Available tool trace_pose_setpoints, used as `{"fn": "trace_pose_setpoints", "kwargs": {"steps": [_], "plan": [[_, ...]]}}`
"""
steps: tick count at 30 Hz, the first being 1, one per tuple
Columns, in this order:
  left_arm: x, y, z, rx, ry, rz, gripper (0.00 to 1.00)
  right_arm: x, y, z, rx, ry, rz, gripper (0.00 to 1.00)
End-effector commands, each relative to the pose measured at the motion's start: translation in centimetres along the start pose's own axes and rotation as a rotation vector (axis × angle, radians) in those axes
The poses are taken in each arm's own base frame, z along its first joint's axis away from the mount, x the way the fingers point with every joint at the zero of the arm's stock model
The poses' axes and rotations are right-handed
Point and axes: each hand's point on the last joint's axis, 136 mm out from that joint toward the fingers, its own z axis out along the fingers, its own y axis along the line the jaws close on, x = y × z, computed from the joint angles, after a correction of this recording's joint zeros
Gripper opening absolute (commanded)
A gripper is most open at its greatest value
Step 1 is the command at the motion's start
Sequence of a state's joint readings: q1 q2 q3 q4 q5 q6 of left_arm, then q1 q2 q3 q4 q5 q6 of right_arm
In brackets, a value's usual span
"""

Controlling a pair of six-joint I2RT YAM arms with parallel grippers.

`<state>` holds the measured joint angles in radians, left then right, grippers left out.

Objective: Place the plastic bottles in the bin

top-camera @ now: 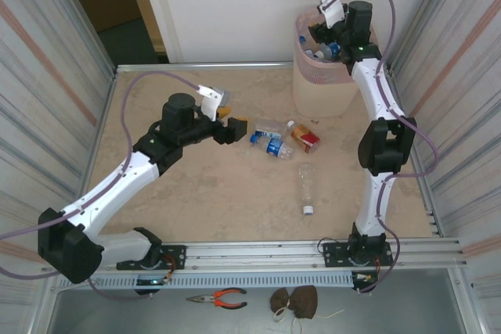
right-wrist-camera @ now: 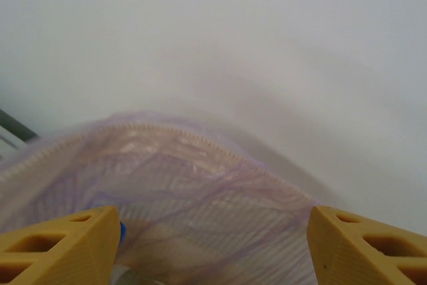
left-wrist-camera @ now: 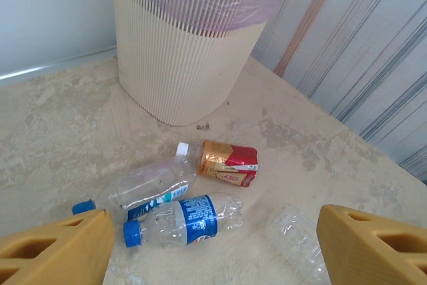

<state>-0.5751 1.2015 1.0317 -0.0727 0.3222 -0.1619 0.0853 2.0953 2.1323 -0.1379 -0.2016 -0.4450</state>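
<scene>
Your right tool [right-wrist-camera: 213,248] hung spread wide over the bin [top-camera: 321,91], some bottles [top-camera: 319,52] already inside. Your left tool [left-wrist-camera: 213,245] gaped empty near four left on the table [top-camera: 196,193]: two blue-capped bottles [left-wrist-camera: 193,218], a red-label bottle [left-wrist-camera: 230,163], a bare clear bottle [left-wrist-camera: 297,241].

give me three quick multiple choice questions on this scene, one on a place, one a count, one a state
1. The right jaws are: A) over the bin B) near the left wall C) down at the near edge
2. Bottles lying on the table: A) two B) four C) seven
3. The left jaws are: A) shut on a bottle B) shut on the bin's rim C) open, empty
Key: 1 A, their camera looks down into the lined bin; 2 B, four lie mid-table; 3 C, wide apart, nothing between.
</scene>
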Motion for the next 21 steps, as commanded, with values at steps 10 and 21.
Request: {"fn": "trace_pose_setpoints", "kwargs": {"steps": [10,21], "plan": [[0.1,-0.1,-0.3,0.014,-0.020,-0.018,0.80,-4.3,-1.7,-5.7,-0.008,-0.032,0.304,0.63],[1.6,0.2,0.0,0.008,0.026,-0.050,0.78,-1.8,1.5,-12.3,-0.022,0.164,0.619,0.62]]}}
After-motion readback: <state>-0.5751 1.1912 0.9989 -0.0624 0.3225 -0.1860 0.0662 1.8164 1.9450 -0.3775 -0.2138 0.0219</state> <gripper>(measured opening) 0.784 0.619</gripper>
